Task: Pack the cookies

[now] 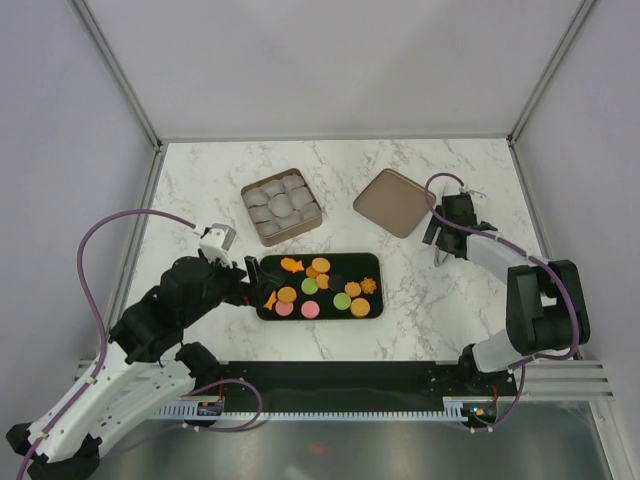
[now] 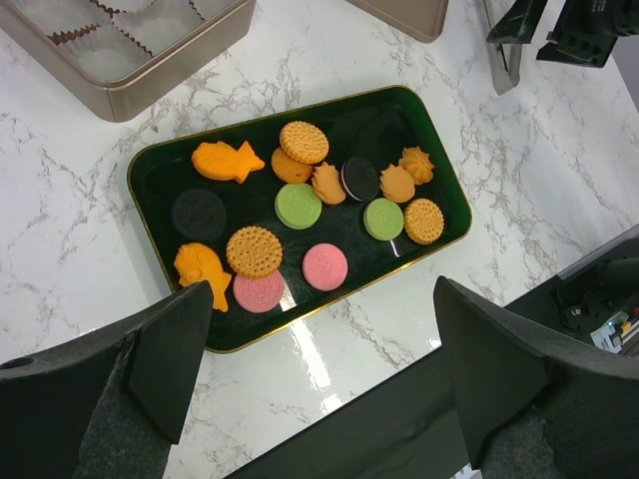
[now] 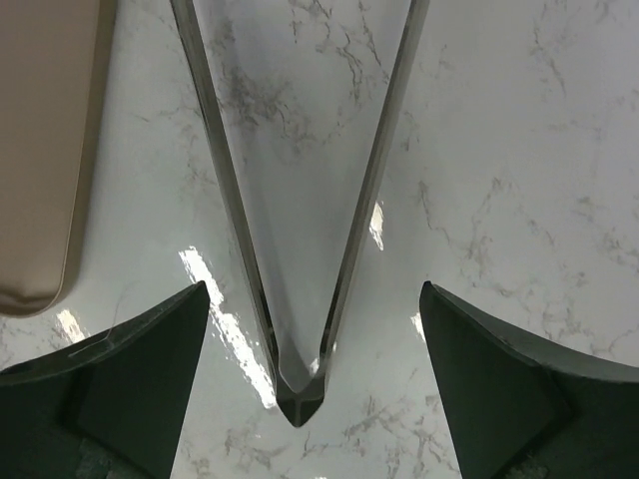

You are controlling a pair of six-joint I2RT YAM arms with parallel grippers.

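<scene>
Close up, tongs (image 3: 298,391) between wide right jaws.

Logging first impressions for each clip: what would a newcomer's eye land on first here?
The bright cookies, orange, green, pink and black, stand out on a black tray in the middle of the table. Behind it sits a square tin lined with pale paper cups, its lid off to the right. Metal tongs lie directly under the open right gripper.

Orange, green, pink and black cookies (image 2: 300,205) lie on a dark green gold-rimmed tray (image 2: 449,205), on the white grey-veined marble desk (image 1: 420,300).
</scene>
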